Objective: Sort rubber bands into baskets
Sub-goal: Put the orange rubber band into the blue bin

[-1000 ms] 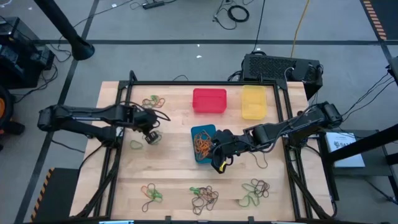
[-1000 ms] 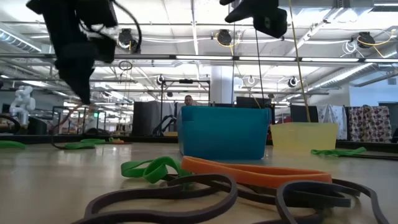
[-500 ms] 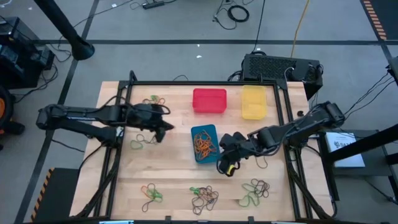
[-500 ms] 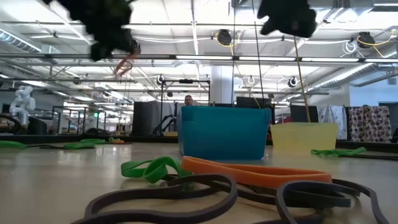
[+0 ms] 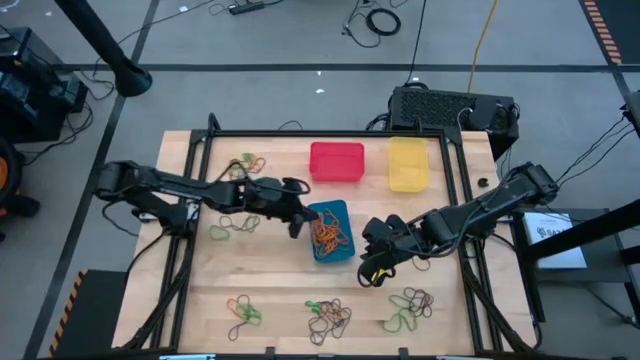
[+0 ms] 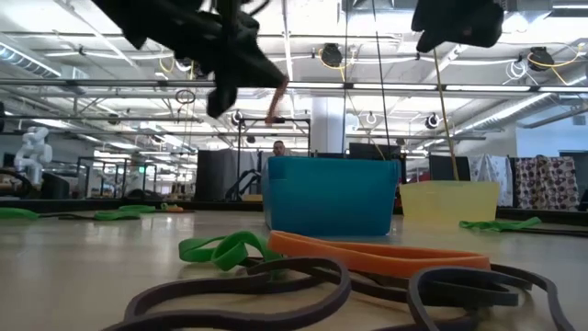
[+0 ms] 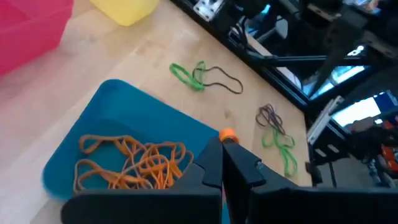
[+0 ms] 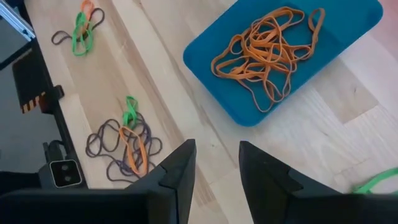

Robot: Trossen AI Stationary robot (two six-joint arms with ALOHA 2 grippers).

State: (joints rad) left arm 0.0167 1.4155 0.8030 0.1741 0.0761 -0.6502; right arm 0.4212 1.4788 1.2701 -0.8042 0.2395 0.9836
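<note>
My left gripper (image 5: 298, 222) is shut on an orange rubber band (image 6: 277, 99) just above the left rim of the blue basket (image 5: 330, 232), which holds several orange bands (image 7: 134, 163). My right gripper (image 5: 372, 272) is open and empty, lifted off the table to the right of and nearer than the blue basket; its wrist view (image 8: 216, 152) looks down on the basket (image 8: 286, 56). The red basket (image 5: 336, 162) and the yellow basket (image 5: 408, 164) stand at the table's far side. My left gripper pinches the orange rubber band between its two fingertips; in the wrist view only a small orange bit (image 7: 227, 134) shows at the tips. The band hangs slack below the fingers (image 6: 276, 103), lifted clear of the table.
Mixed piles of bands lie at the far left (image 5: 246, 162), to the left of the blue basket (image 5: 228, 226), and along the near edge (image 5: 240, 310), (image 5: 328, 316), (image 5: 408, 308). A black frame (image 5: 330, 133) borders the table's back and sides.
My left gripper has risen from the bands on the table's left and gone toward the right edge, carrying the orange band up to the blue basket's left rim. My right gripper has drawn away from the blue basket toward the near and right edges.
</note>
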